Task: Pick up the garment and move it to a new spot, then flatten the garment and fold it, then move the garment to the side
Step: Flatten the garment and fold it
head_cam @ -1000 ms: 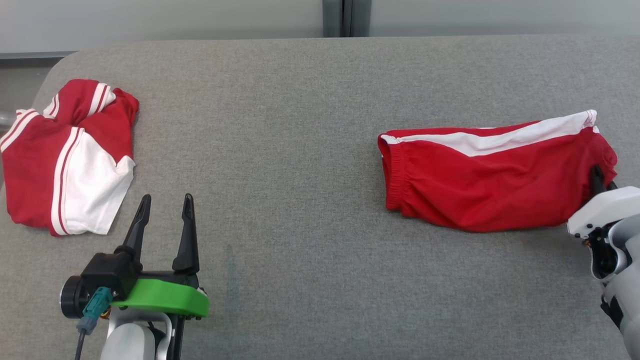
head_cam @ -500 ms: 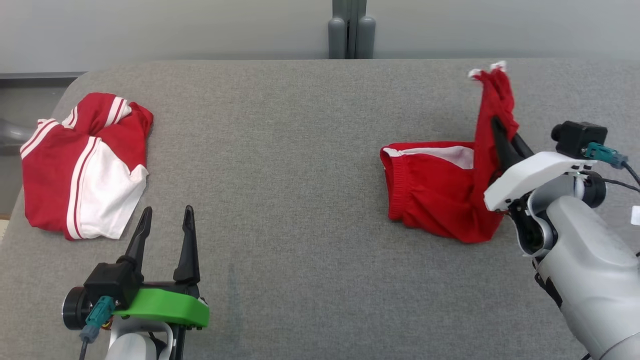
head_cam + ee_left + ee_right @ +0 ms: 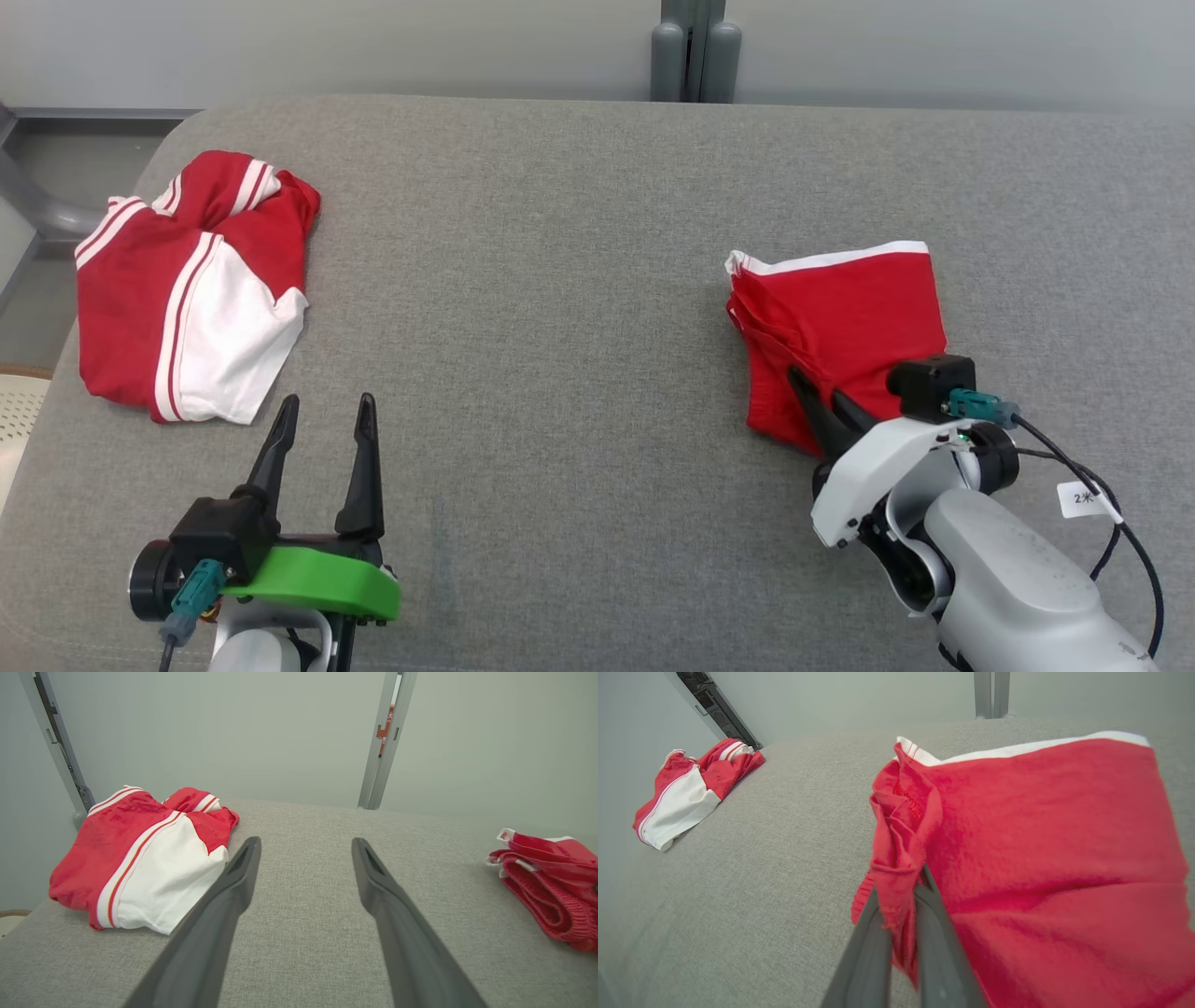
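The garment (image 3: 840, 317) is a pair of red shorts with a white stripe, lying folded in half on the right of the grey table (image 3: 560, 280). My right gripper (image 3: 817, 390) is at its near left corner, shut on a bunched edge of red fabric. The right wrist view shows that cloth (image 3: 1041, 835) pinched between the dark fingers of the right gripper (image 3: 899, 891). My left gripper (image 3: 327, 406) rests low at the near left, open and holding nothing. In the left wrist view, the left gripper (image 3: 306, 842) stands wide apart over bare table, with the garment (image 3: 551, 882) far right.
A second red-and-white garment (image 3: 187, 289) lies crumpled at the table's far left, just beyond my left gripper; it is also seen in the wrist views (image 3: 140, 858) (image 3: 686, 788). A grey post (image 3: 695, 56) stands behind the table's back edge.
My right gripper lifted the shorts' right end, carried it over leftward and laid it on the waistband end, halving the garment. The head camera shifted. The left gripper stayed put.
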